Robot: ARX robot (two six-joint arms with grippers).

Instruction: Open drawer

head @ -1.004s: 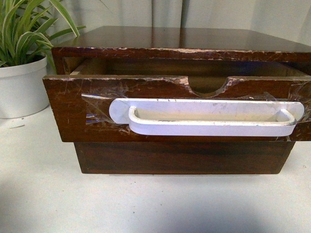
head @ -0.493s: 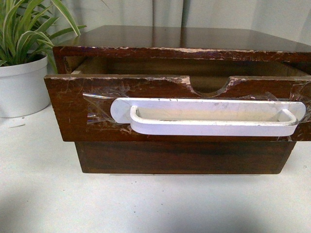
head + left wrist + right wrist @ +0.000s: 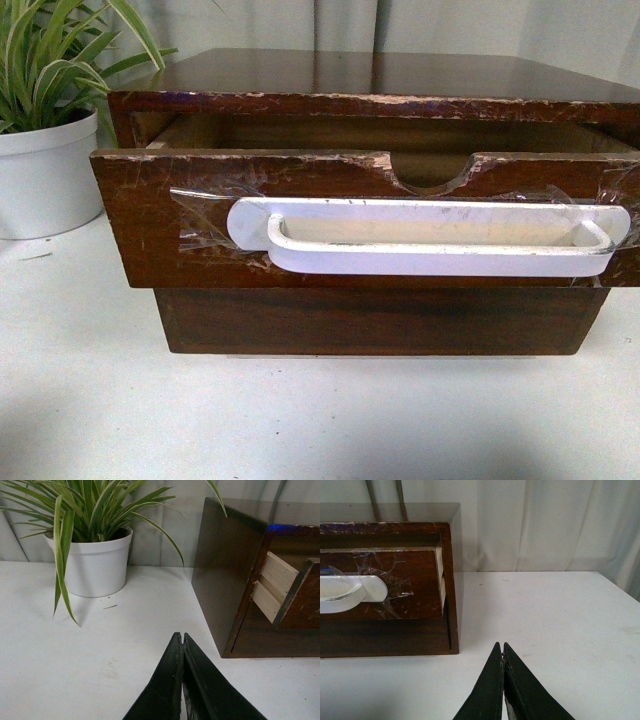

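Drawer (image 3: pixel 150 215) with taped white handle (image 3: pixel 430 238) juts partway out of its brown cabinet (image 3: pixel 380 78) at table centre. Potted plant (image 3: pixel 45 120) sits at ten o'clock. Left gripper (image 3: pixel 183 645) and right gripper (image 3: pixel 502 652) hover pinched closed, holding nothing, above the white table (image 3: pixel 80 400).

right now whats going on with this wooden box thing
A two-armed robot is working on opening the drawer, the upper one with the white handle taped to its front. The drawer is already pulled partway out of the cabinet, with its pale side boards showing in both wrist views. Neither arm is touching it: the left gripper and the right gripper are both shut and hang over the white table, off to either side. A potted plant stands left of the cabinet.
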